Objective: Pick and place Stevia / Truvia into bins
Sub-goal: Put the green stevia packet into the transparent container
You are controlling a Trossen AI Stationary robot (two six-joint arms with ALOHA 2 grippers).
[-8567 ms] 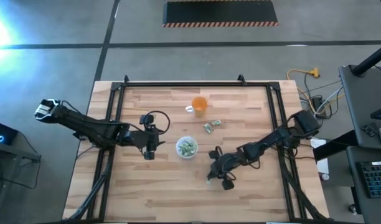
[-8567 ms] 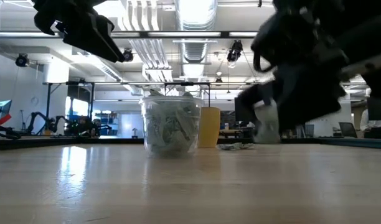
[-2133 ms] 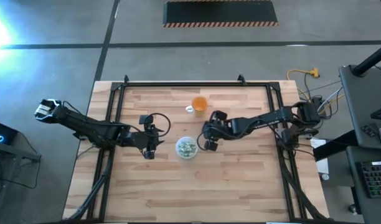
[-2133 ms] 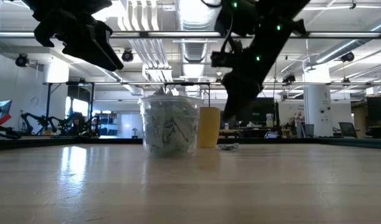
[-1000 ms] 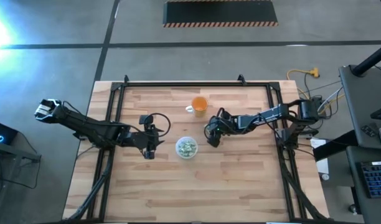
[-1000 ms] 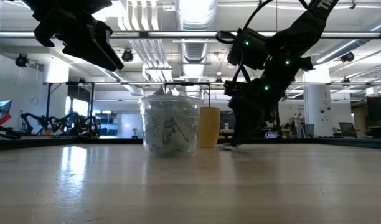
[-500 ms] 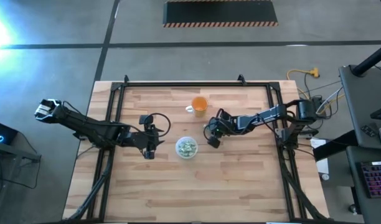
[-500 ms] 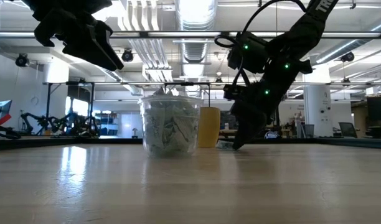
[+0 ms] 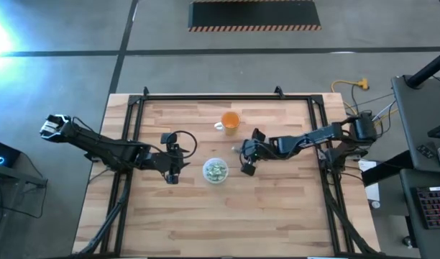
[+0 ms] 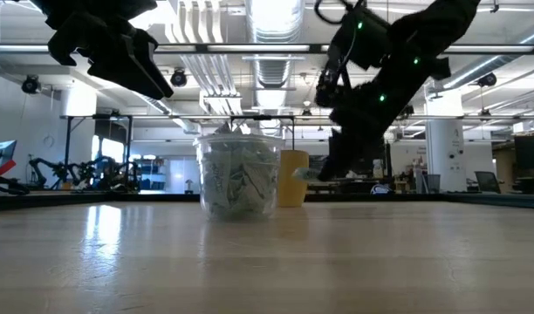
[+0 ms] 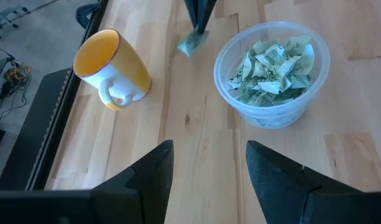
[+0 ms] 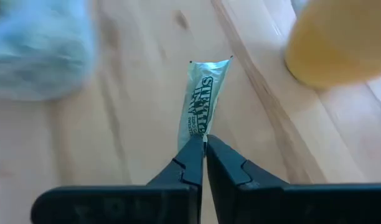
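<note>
Risk of dropping: your right gripper (image 12: 203,144) pinches one Stevia sachet (image 12: 202,102) by its edge only, short of the clear bin (image 9: 216,171), while the left gripper (image 11: 209,165) waits spread apart.

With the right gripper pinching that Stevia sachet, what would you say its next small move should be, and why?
Probably carry it sideways until it is over the clear bin, then release. The right gripper is shut on one Stevia sachet, lifted off the table and beside the bin rather than above it. The bin already holds many sachets. The left gripper waits on the bin's other side.
</note>
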